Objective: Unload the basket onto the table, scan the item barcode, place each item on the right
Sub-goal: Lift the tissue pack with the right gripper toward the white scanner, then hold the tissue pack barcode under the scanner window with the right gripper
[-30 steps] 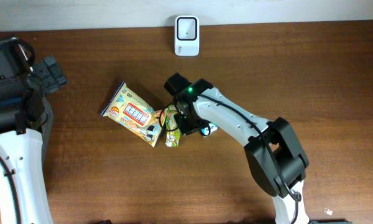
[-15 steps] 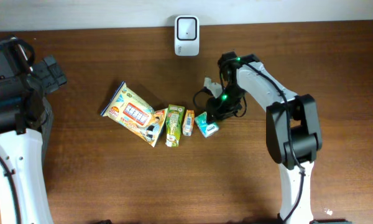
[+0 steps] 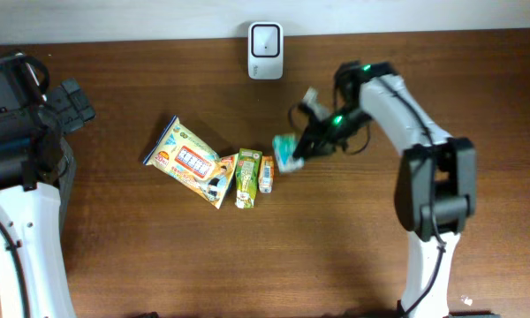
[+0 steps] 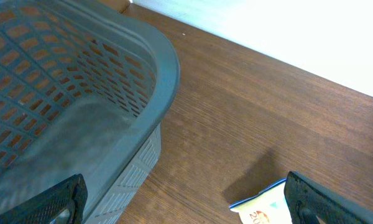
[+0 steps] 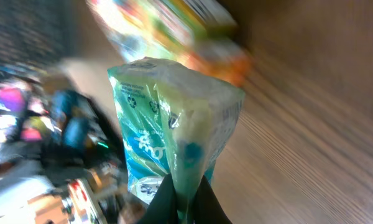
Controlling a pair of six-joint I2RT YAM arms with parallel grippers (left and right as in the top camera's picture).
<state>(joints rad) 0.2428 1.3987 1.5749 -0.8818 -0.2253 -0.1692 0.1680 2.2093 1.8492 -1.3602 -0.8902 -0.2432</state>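
The right hand [image 3: 313,141] is pinched shut on the edge of a small teal-and-white plastic packet [image 3: 288,152]. The packet appears lifted off the brown wooden desk [image 3: 495,97], just right of a small orange carton [image 3: 266,173]. A white box-shaped scanner [image 3: 265,39] stands at the desk's back edge, beyond the packet. The step in hand is probably carrying the packet there. To do it well, turn the wrist so the barcode panel, which I cannot locate, faces the scanner window flat, and hold steady without crumpling the film. The left hand [image 3: 69,102] is spread wide and empty beside a grey mesh plastic basket [image 4: 81,93].
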